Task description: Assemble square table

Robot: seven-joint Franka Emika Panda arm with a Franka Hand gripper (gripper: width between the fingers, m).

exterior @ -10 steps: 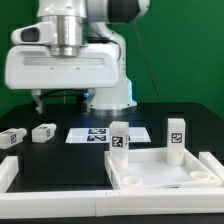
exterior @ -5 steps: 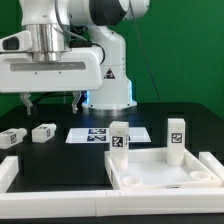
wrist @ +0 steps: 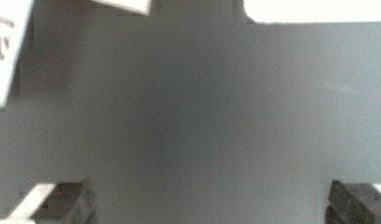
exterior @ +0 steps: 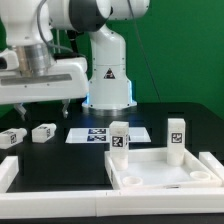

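Observation:
The square tabletop [exterior: 160, 172], a white slab with a raised rim, lies at the exterior view's lower right. Two white tagged legs [exterior: 119, 138] [exterior: 176, 138] stand upright at its far corners. Two more tagged legs [exterior: 11, 139] [exterior: 43, 132] lie loose on the black table at the left. My gripper [exterior: 35, 106] hangs open and empty well above those loose legs. In the wrist view its fingertips [wrist: 54, 205] stand wide apart over bare dark table, with the gripper [wrist: 208, 205] holding nothing. Blurred white shapes [wrist: 320, 10] show at that picture's edges.
The marker board [exterior: 95, 135] lies flat between the loose legs and the tabletop. White border bars [exterior: 8, 172] run along the front and left of the table. The robot's base [exterior: 108, 85] stands behind the marker board.
The arm has swung toward the exterior view's left, carrying the open gripper from above the marker board's left side to above the loose legs. No part has moved.

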